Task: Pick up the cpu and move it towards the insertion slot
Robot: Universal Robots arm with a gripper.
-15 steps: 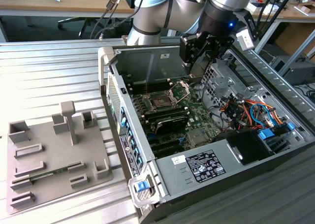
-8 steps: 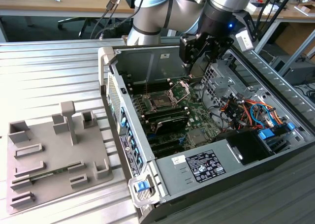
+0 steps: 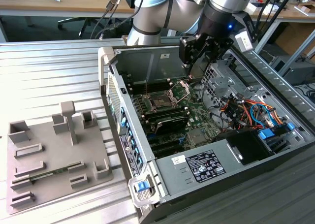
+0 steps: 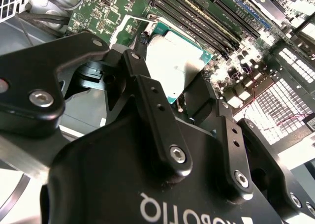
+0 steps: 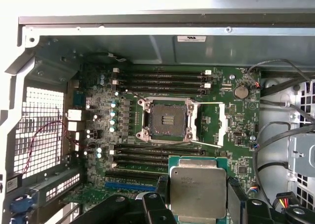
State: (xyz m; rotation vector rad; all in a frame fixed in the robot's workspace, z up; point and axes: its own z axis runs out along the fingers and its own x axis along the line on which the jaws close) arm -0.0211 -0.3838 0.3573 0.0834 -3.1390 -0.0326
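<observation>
**Here: CPU held above the open computer case**

Left to right in the exterior view: a grey moulded fixture tray (image 3: 54,155) lies on the ribbed metal table (image 3: 49,71); beside it stands the open computer case (image 3: 197,135), its green motherboard (image 3: 172,111) exposed; further toward the exterior view's right sit a black power supply (image 3: 206,165) and a bundle of orange and blue cables (image 3: 251,111). The arm (image 3: 162,12) reaches down from the far side, and the gripper (image 3: 199,49) hangs over the case interior, above the board and clear of it.

In the first wrist view, the cpu (image 5: 198,189) is clamped edge to edge between the black fingers (image 5: 160,187), its pale metal top facing the camera. The insertion slot (image 5: 168,119) lies on the board below, near the cpu but apart from it, dark centre uncovered, metal bracket (image 5: 221,125) swung open to one side. Long black memory slots (image 5: 162,79) flank the socket on two sides.

In the second wrist view, the cpu (image 4: 174,64) shows beyond the fingers (image 4: 147,101), closed on its edges
</observation>
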